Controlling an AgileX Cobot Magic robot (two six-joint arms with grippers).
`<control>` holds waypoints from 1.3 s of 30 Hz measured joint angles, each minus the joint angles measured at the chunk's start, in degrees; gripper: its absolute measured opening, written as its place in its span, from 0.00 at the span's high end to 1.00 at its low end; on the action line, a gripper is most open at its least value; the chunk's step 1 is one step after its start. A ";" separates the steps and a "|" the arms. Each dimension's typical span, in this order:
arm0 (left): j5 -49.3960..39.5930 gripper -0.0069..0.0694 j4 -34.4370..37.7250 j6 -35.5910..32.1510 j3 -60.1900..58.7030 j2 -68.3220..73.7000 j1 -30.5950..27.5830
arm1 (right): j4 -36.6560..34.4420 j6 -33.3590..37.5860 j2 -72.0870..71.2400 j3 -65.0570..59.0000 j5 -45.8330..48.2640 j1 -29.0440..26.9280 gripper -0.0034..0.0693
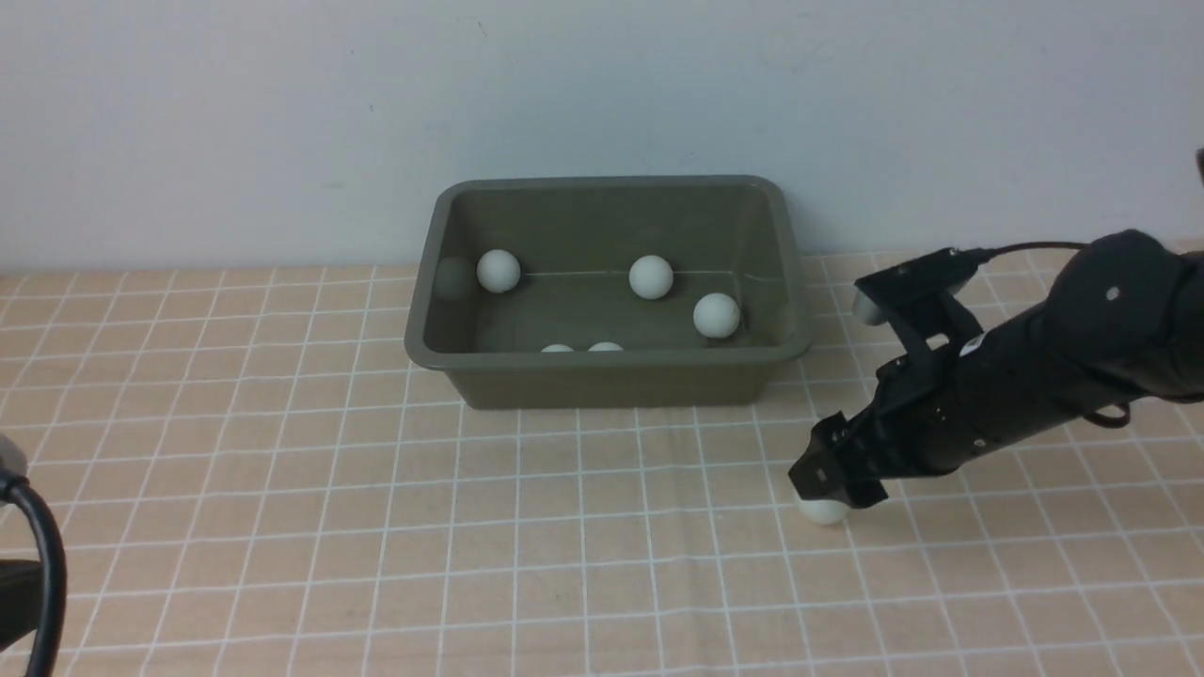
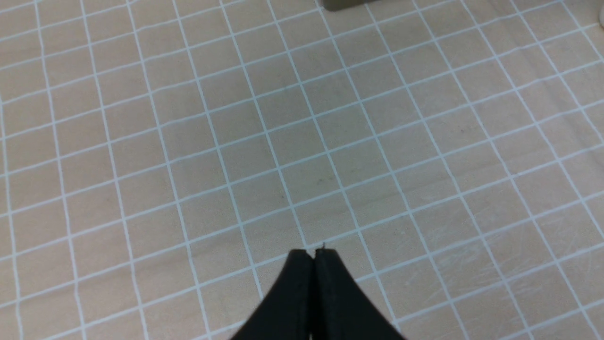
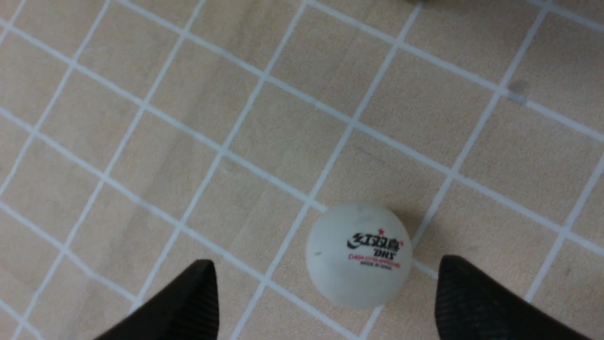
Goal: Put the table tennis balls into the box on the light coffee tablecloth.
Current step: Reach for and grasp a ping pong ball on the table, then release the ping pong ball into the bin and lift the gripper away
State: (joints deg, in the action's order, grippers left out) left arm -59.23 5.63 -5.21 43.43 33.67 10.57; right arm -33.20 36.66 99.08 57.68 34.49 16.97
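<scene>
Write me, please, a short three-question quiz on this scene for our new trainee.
1. How many small matte white table tennis balls show inside the rectangular olive-green plastic box?
2. True or false: the right hand is shut on the white ball lying on the peach-tan checked tablecloth.
3. The left hand is: A) open, B) shut and empty, C) shut on a ball.
Key: 1) five; 2) false, it stands open, one finger on either side of the ball; 3) B.
</scene>
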 joint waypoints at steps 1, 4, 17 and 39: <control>0.00 1.00 0.24 0.00 0.00 0.00 0.00 | 0.00 0.13 0.33 0.00 -0.48 0.06 0.18; 0.00 1.00 0.66 -0.05 0.00 0.00 0.00 | 0.00 0.26 1.75 0.00 -1.22 0.11 0.18; 0.00 1.00 1.46 -0.05 0.00 0.00 0.00 | 0.06 2.24 8.38 0.00 -4.27 0.11 0.39; -0.05 1.00 1.78 -0.05 0.00 0.00 0.00 | -8.67 14.10 14.33 34.52 13.68 0.17 0.45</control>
State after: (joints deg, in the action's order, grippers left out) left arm -59.28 7.40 -5.26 43.43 33.67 10.57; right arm -41.87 50.76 113.41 92.19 48.17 17.15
